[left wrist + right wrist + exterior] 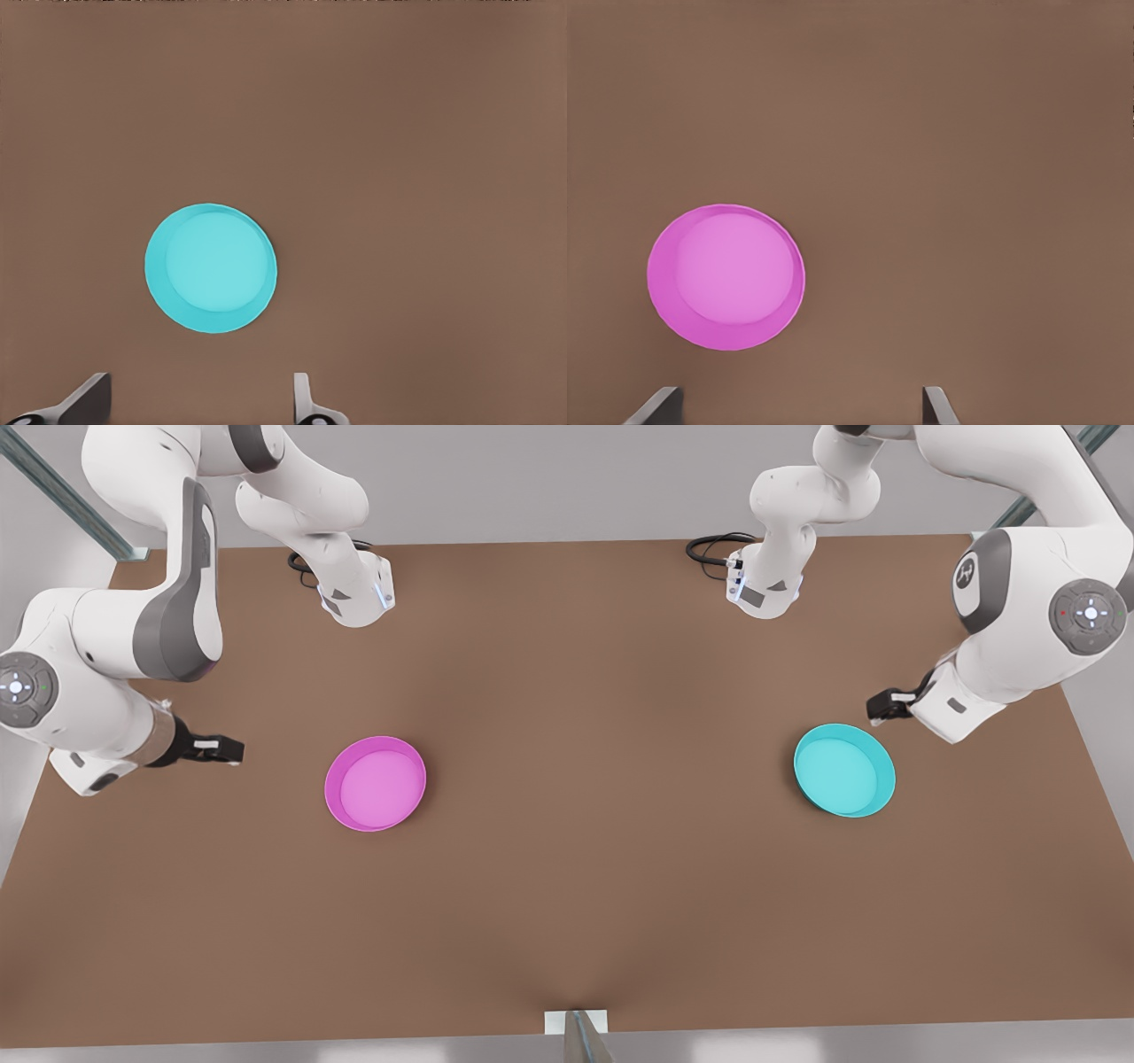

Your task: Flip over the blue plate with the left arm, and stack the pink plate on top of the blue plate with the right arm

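On the front view's right, the left gripper [877, 710] hangs above the brown table [585, 903], just beside the far rim of the blue plate [843, 771] and touching nothing. In the left wrist view its two fingers [89, 400] stand wide apart with bare table between them, holding nothing, and the blue plate [211, 268] lies beyond the fingertips, clear of them. The plate sits flat on the table with its hollow side up, the lighter base showing inside the raised rim.

On the front view's left, the right gripper [232, 750] hangs above the table, apart from the pink plate [375, 783], which lies toward the table's middle from it. The right wrist view shows its fingers [657, 405] spread wide, with nothing gripped and nothing touched; the pink plate [726, 276] rests ahead of the fingertips, off toward one finger's side. This plate also lies flat, open side up, its paler inside ringed by the darker rim.

The two plates are well apart, each on its own side of the table, with open brown surface between them. Farther back, the left arm [1036, 611] carries a red dot on its round joint cap and the right arm [97, 664] a green one; at the far edge of the table stand both arms' bases, each with a black cable [713, 547] looped beside it.
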Robot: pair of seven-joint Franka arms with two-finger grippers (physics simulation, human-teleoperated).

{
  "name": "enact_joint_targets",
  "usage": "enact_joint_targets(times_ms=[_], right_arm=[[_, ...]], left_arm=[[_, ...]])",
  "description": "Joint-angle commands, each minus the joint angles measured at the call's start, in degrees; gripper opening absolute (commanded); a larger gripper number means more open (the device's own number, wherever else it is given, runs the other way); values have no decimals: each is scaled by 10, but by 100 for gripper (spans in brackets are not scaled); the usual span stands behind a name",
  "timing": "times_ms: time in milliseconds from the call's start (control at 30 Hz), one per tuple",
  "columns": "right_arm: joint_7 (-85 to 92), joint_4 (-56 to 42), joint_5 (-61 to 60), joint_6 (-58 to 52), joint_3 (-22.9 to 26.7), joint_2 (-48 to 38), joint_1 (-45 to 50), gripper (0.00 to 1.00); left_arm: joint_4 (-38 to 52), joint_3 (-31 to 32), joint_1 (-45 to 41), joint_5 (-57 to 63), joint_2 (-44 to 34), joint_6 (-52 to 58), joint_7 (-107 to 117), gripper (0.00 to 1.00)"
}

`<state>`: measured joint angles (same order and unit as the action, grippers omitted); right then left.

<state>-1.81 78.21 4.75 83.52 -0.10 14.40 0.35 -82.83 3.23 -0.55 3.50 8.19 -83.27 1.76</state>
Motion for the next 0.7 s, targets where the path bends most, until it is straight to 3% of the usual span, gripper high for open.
enact_joint_targets(times_ms=[0,100,167,267,400,467,600,667], right_arm=[[-9,0,-1,41,0,-1,0,100],[-9,-1,-2,40,0,-1,-1,100],[-9,1,-2,40,0,1,0,100],[-8,3,-3,51,-1,55,2,100],[3,5,-3,118,0,142,-19,100],[14,5,-3,152,0,179,-30,100],[19,22,-45,173,-1,209,-33,100],[22,55,-52,183,-24,205,-29,100]], left_arm=[[0,0,-1,0,0,-22,2,100],[-38,-24,0,-2,11,-24,15,100],[-91,-85,1,-23,21,-113,-6,100],[-198,-197,12,-154,78,-294,-321,100],[-274,-218,50,-244,133,-428,-588,100],[-277,-228,50,-248,156,-431,-685,100],[-279,-240,56,-245,193,-443,-693,100],[-305,-240,56,-245,201,-446,-689,100]])
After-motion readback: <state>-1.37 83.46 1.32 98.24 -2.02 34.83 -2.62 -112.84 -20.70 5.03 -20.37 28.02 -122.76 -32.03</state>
